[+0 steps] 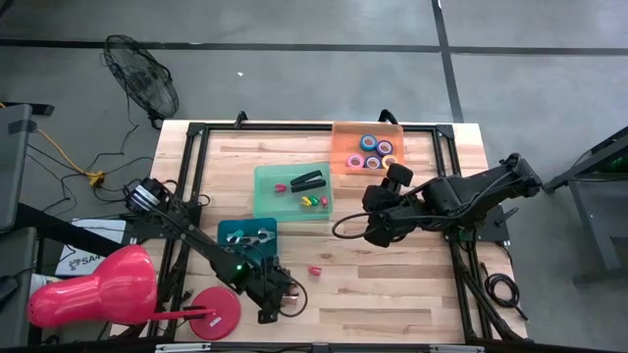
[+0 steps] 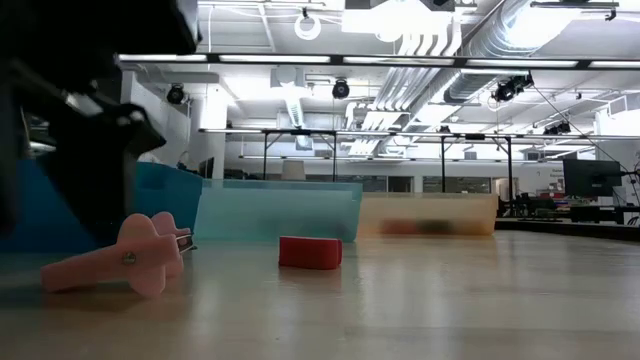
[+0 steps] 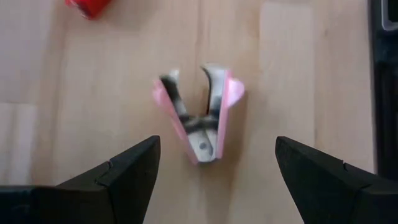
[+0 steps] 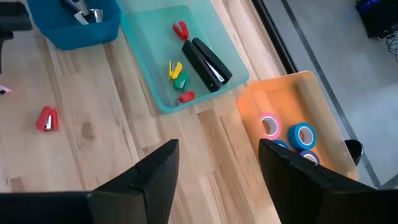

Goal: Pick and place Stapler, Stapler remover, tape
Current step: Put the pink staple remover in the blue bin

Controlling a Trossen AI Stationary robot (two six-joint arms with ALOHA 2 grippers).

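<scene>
I have the left gripper (image 3: 214, 171) hanging over the near edge of the table, fingers spread wide but not fully, with the pink staple remover (image 3: 199, 118) lying flat on the bare wood right between them and nothing pinched yet. In the low view the same remover (image 2: 125, 262) rests on the boards just beside the dark bulk of my left arm. So I judge the step in hand to be the pick of this remover. The next move calls for a straight descent until the fingers straddle the pink body, then a close across its narrow width (it looks thin and light, so it could skate sideways if one finger lands first).

A little farther out, a small red stapler (image 1: 315, 270) lies loose on the wood, near the remover but apart from it. Beyond that is the blue bin (image 1: 245, 235), already holding some metal-jawed pieces, which I take as the remover's destination. Next comes the green tray (image 1: 263, 196) with a black stapler (image 1: 308, 179) and small coloured pieces inside.

My right gripper (image 4: 217, 168) waits above mid-table, jaws partly apart and holding nothing. Farthest away, the orange tray (image 1: 343, 147) holds the tape rolls (image 1: 377, 149), so the tape looks already placed.
</scene>
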